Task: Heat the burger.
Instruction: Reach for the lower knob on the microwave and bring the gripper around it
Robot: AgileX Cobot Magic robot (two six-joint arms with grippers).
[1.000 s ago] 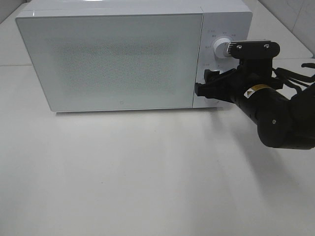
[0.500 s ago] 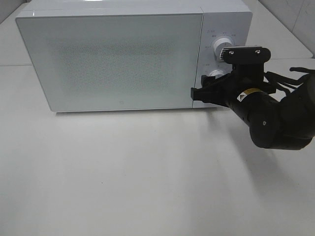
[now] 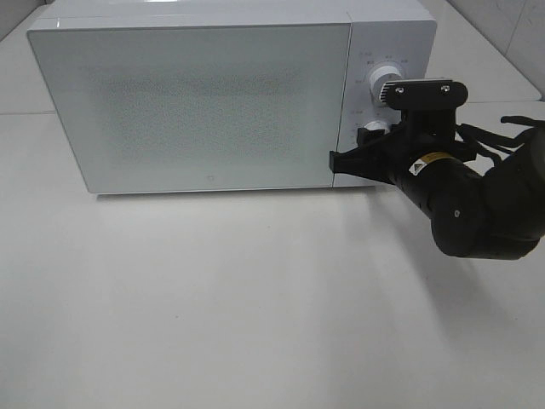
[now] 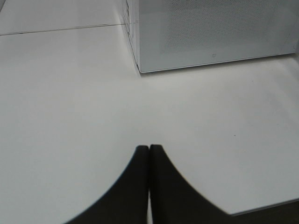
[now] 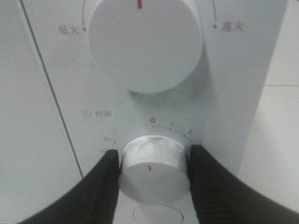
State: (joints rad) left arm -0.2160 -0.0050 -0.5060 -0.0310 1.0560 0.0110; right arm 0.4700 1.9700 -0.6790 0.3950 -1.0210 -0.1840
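White microwave point(image 3: 196, 102) on the counter point(image 3: 255, 298), door closed, right gripper point(image 5: 155, 156) clamped on both sides of the lower timer knob point(image 5: 154, 176), left gripper point(image 4: 149, 151) pressed closed above the counter

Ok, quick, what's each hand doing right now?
Left hand: closed, holding nothing.
Right hand: closed on the timer knob.

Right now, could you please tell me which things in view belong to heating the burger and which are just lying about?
In the job: microwave, its timer knob, right claw closed around that knob.
Idle: upper knob, left claw shut over the table. The burger is not in view.
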